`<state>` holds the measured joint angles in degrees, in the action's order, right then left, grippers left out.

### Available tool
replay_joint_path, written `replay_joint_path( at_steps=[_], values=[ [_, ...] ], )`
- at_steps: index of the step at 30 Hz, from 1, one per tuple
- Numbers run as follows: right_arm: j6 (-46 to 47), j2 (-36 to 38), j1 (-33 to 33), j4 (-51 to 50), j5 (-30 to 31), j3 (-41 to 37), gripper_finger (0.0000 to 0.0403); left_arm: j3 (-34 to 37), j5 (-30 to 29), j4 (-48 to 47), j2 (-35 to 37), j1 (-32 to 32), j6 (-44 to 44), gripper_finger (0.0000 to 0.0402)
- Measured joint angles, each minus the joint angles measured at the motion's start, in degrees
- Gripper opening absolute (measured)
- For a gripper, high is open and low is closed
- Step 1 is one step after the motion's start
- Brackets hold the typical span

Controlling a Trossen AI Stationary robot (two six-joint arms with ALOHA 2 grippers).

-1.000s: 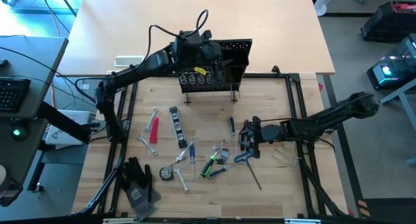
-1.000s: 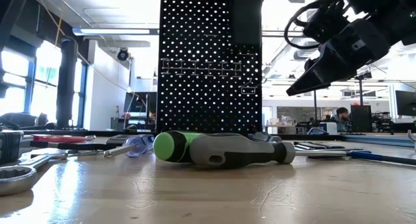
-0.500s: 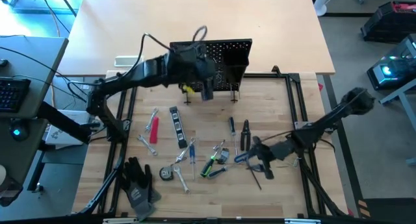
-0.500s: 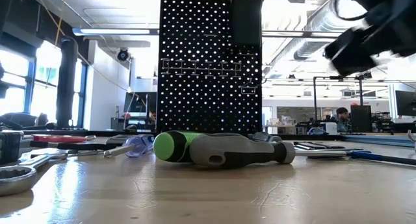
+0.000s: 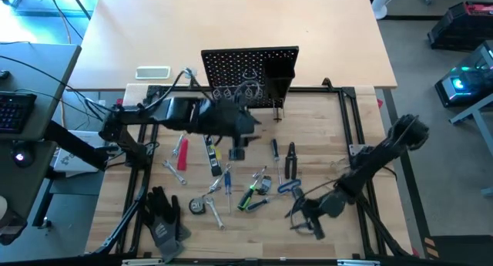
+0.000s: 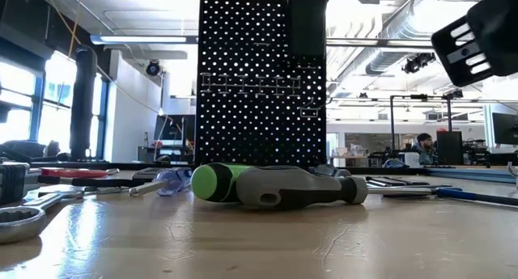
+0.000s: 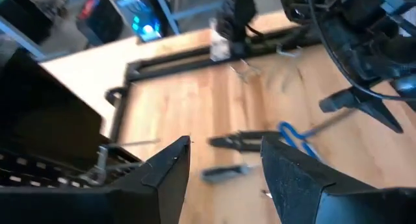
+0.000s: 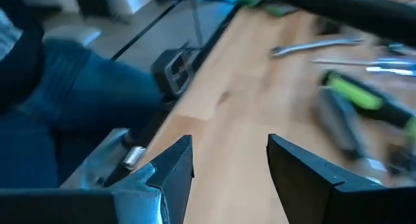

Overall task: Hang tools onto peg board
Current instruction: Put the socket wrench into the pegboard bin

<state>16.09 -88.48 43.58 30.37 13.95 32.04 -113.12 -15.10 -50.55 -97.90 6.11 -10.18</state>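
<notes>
The black peg board (image 5: 250, 75) stands upright at the table's far middle, and it also shows in the low view (image 6: 259, 85). The tools lie loose on the wood in front of it: a green screwdriver (image 5: 248, 196), black pliers (image 5: 291, 159), a blue-handled hex key (image 5: 286, 187), a red-black flat tool (image 5: 182, 154) and silver wrenches (image 5: 216, 212). My left gripper (image 5: 237, 149) hovers open above the tools, just in front of the board, with nothing between its fingers (image 7: 224, 146). My right gripper (image 5: 299, 218) is open and empty (image 8: 231, 143) by the near edge, right of the tools.
Black work gloves (image 5: 163, 216) lie at the near left corner. A white flat device (image 5: 152, 72) sits left of the board. A black frame (image 5: 350, 135) edges the wooden top. A person's jeans (image 8: 71, 87) show beyond the table's edge in the right wrist view.
My left gripper has left the peg board and swung toward the near edge, out over the tools, staying open. My right gripper has swung from the pliers toward the near edge, also open. No tool has moved.
</notes>
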Motion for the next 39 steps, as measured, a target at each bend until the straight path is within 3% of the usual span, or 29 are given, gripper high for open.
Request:
replay_joint_path(
  at_steps=[7, 14, 22, 39],
  values=[
    [-4.0, -7.8, 2.1, -14.5, -7.2, 12.8, 0.019, 1.6, -4.4, -3.4, -1.3, 7.2, 6.4, 0.0179],
    [-10.9, -9.6, 4.9, -25.0, -8.4, 21.0, 0.019, 5.8, -6.8, -2.9, -1.6, 11.9, 14.7, 0.0179],
    [-19.4, -9.6, 6.5, -25.0, -8.6, 22.4, 0.019, 10.4, -8.1, -1.9, -1.7, 16.4, 23.4, 0.0179],
    [-27.0, -15.7, 4.8, -14.4, -17.6, 22.8, 0.019, 22.4, -9.0, 7.9, -2.2, 22.9, 36.5, 0.0179]
  ],
)
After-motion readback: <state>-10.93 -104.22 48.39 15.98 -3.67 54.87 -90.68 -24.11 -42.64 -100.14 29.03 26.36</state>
